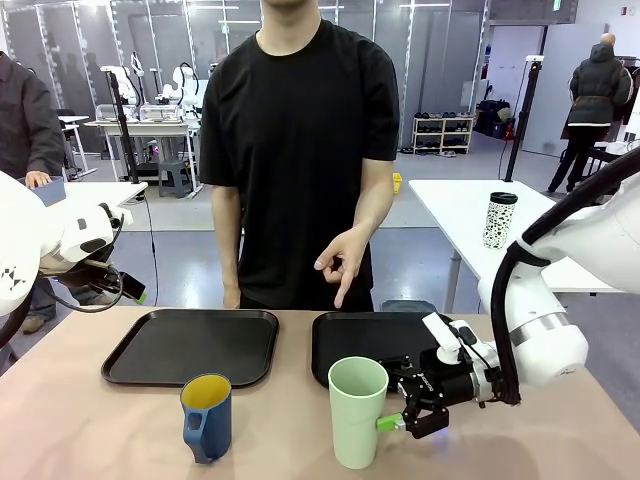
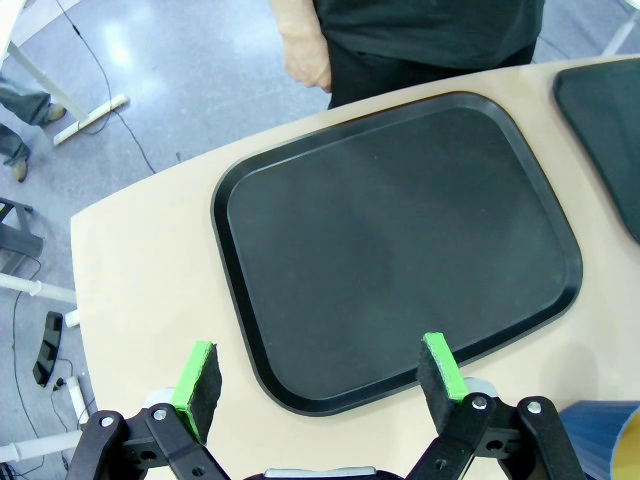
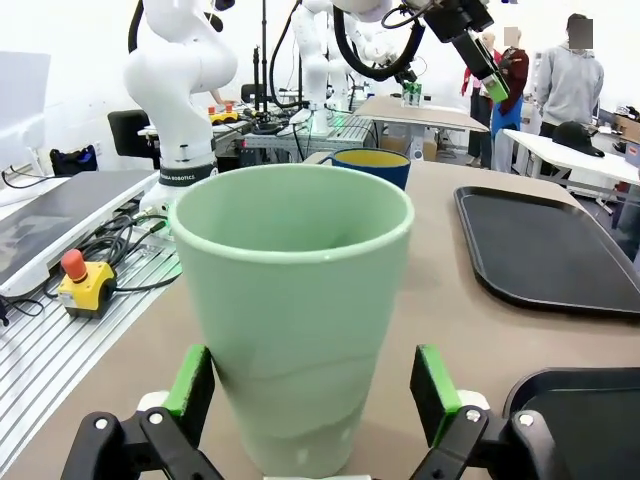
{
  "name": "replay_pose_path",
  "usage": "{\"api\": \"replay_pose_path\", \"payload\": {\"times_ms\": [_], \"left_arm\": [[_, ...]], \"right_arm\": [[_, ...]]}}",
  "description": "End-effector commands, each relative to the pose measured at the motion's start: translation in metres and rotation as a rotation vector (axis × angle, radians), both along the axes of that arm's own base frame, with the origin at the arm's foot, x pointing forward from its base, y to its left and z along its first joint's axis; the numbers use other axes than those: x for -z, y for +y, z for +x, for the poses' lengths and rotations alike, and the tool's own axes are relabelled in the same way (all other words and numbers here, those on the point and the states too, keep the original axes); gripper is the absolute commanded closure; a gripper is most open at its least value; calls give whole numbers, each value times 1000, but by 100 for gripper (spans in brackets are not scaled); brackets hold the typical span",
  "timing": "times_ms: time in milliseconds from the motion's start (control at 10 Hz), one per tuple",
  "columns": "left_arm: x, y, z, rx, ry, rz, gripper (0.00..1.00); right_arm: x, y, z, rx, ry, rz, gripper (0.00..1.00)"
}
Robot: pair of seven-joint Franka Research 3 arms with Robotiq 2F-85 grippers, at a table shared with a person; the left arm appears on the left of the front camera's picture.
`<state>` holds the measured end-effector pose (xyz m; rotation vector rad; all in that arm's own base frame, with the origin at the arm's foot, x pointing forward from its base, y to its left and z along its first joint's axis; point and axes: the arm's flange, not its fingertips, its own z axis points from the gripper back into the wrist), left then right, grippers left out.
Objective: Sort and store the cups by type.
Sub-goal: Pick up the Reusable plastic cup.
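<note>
Step, likely: grasping mint tumbler [image 3: 295, 290] | right claw [image 3: 312, 385] wide, straddling its base, not clamped | left claw [image 2: 320, 375] wide over left tray [image 2: 400, 230] | next: close squarely, lift without tipping.

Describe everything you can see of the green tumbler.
The tumbler is pale mint green, smooth plastic by its look, handleless, tapering toward the base. It stands upright and open-topped on the table, right of the mug, by the right tray. The right gripper has its open fingers either side of its lower half.
</note>
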<state>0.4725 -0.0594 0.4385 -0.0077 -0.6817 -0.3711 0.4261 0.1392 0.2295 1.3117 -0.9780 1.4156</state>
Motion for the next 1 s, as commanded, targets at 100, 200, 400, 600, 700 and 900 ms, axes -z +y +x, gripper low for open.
{"api": "replay_pose_path", "payload": {"times_ms": [100,200,400,600,700,900], "left_arm": [[-1,0,1,-5,-3,0,0],[-1,0,1,-5,-3,0,0],[-1,0,1,-5,-3,0,0],[-1,0,1,-5,-3,0,0],[-1,0,1,-5,-3,0,0],[-1,0,1,-5,-3,0,0]], "right_arm": [[53,3,-22,-9,-22,53,0],[56,7,-24,-33,-13,64,0],[63,12,-25,-44,-5,68,0],[70,16,-29,-58,1,74,0],[73,20,-29,-66,6,71,0],[76,25,-30,-74,4,79,0]]}}
